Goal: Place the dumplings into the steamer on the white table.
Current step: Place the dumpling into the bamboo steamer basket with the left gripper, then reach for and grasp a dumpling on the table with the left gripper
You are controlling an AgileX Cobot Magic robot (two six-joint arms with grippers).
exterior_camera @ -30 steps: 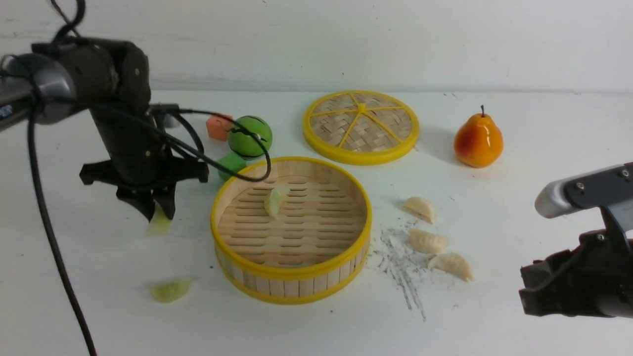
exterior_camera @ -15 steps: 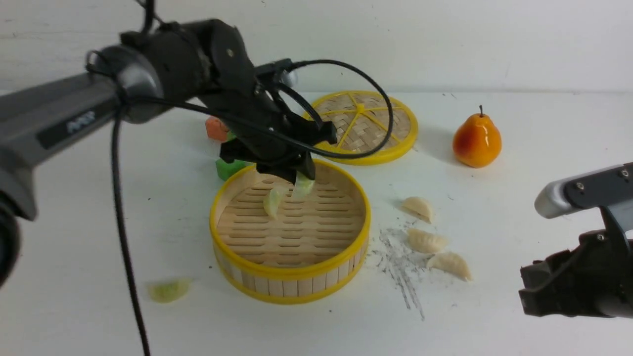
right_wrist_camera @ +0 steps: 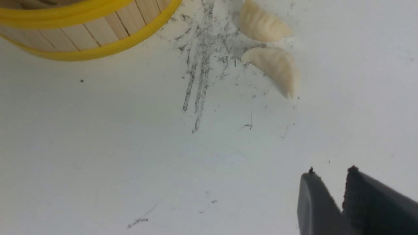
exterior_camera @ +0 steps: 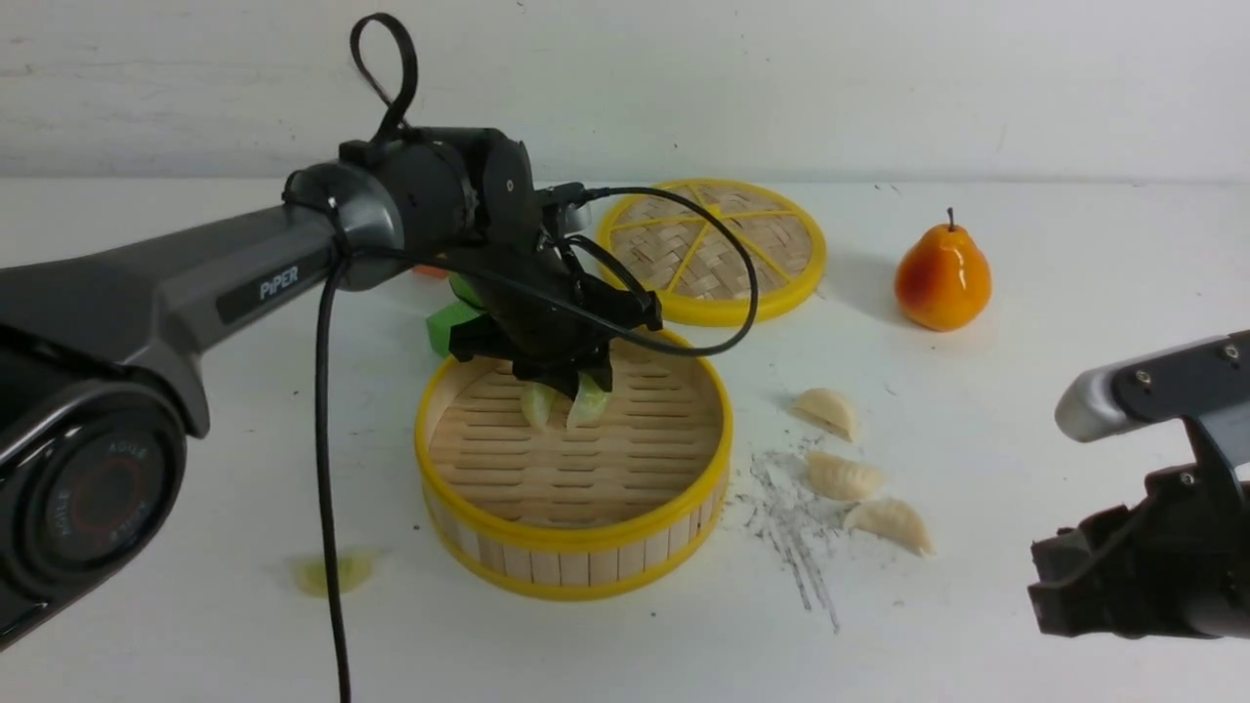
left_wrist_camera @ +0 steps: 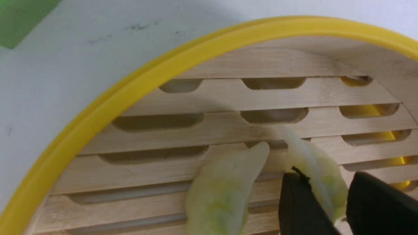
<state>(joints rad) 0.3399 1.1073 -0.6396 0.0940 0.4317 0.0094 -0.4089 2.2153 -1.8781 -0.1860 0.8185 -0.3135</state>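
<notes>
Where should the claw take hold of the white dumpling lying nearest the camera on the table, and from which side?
Pinch the cream dumpling across its plump middle, squeezing its two long edges, coming straight down from above. It lies flat on the white table, so a sideways approach would likely push it, and its tapered tips offer little hold.

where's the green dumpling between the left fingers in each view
front: green dumpling over the steamer's far half
left wrist: dumpling pinched between the black fingers
right wrist: not in it
shared landmark: the steamer's yellow rim
</notes>
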